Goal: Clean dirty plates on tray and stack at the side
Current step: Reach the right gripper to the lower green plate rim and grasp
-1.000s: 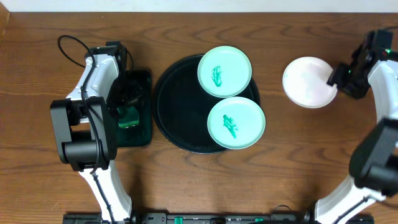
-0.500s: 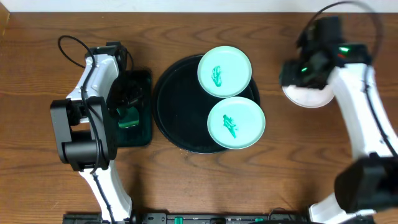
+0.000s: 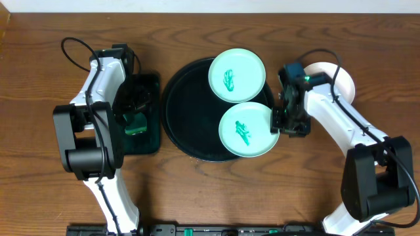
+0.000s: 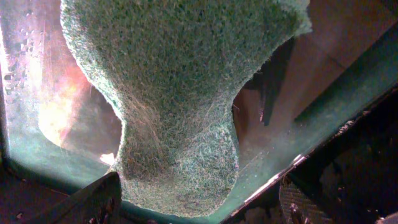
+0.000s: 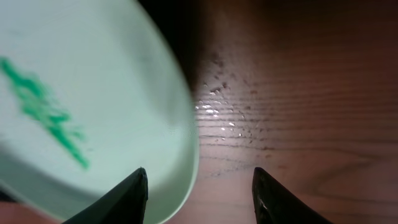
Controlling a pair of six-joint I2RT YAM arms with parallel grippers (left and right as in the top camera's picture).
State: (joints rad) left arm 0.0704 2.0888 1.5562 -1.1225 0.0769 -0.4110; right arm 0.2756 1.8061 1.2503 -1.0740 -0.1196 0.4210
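Two pale turquoise plates with teal smears sit on the round black tray [image 3: 187,111], one at the far side [image 3: 237,75] and one at the near right [image 3: 249,130]. A white plate [image 3: 346,84] rests on the wood to the right, partly under my right arm. My right gripper [image 3: 278,122] is open at the near plate's right rim. In the right wrist view that plate [image 5: 81,112] has its rim between the fingers of the right gripper [image 5: 199,186], one fingertip over the plate and one over the wood. My left gripper [image 4: 199,205] is open, low over a green sponge [image 4: 180,93].
The sponge [image 3: 136,123] lies in a rectangular dark green tray [image 3: 152,137] left of the black tray, with the left arm [image 3: 98,85] above it. Water droplets glisten on the wood [image 5: 224,106] beside the near plate.
My right arm has swung left from the white plate to the near turquoise plate's right rim, its jaws slightly narrower. The left arm has not moved.
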